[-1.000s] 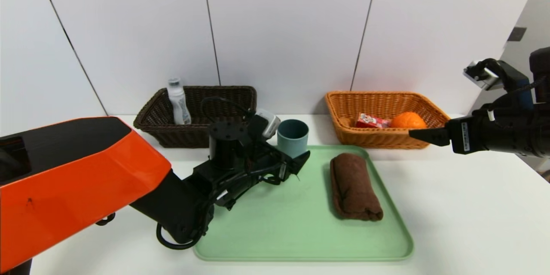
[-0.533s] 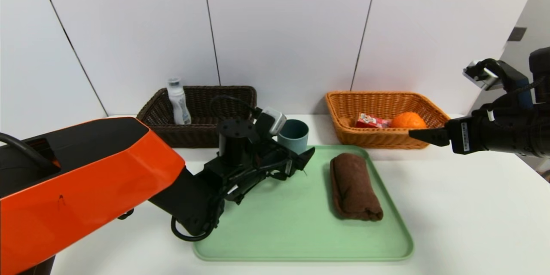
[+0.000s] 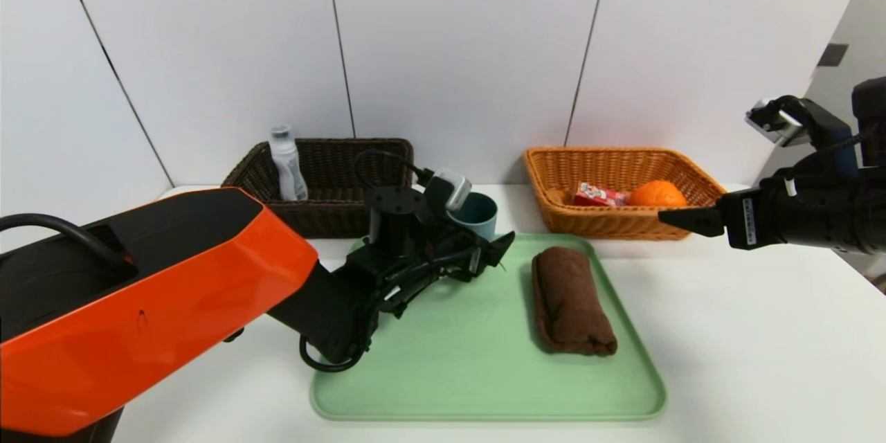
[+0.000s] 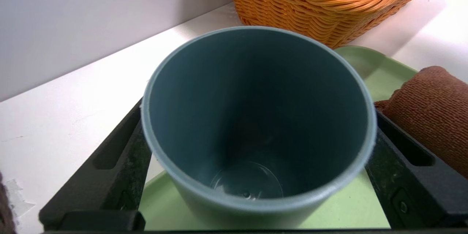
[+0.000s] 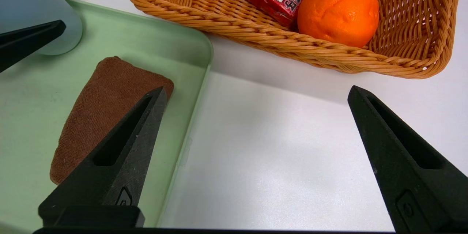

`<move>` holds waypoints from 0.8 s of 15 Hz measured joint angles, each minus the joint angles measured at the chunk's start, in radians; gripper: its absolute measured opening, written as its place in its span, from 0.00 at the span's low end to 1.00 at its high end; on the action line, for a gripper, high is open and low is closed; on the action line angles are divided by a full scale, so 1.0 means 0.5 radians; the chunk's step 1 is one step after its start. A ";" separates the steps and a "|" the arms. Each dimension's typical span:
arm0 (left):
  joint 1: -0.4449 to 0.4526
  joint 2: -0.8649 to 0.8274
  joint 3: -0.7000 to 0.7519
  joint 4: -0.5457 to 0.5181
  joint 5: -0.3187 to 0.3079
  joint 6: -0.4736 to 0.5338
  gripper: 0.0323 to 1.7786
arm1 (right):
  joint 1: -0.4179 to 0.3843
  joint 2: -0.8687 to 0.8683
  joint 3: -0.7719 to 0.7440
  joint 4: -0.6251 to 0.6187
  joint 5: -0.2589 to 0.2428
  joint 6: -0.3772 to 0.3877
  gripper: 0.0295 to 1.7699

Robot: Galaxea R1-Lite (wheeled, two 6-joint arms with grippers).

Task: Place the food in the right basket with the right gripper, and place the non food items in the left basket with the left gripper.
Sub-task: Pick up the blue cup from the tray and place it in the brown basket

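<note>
The teal cup, standing upright at the middle of the green tray's back edge, looks light, rigid and smooth-walled, so the wide-open left tool, its fingers flanking the cup, should squeeze mid-wall, while the right tool hangs open at the frame's right.

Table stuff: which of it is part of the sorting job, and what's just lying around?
Part of the job:
- blue cup, between the open left gripper
- brown towel
- dark basket holding a bottle
- orange basket holding orange and red carton
- right gripper, idle

Just there:
- green tray
</note>
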 joint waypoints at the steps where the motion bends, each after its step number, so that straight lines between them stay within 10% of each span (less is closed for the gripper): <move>1: 0.000 0.016 -0.029 0.005 0.001 -0.005 0.95 | 0.000 0.000 0.004 0.000 0.001 -0.001 0.97; 12: 0.000 0.083 -0.123 0.029 0.002 -0.036 0.95 | 0.002 -0.001 0.040 -0.004 0.004 -0.007 0.97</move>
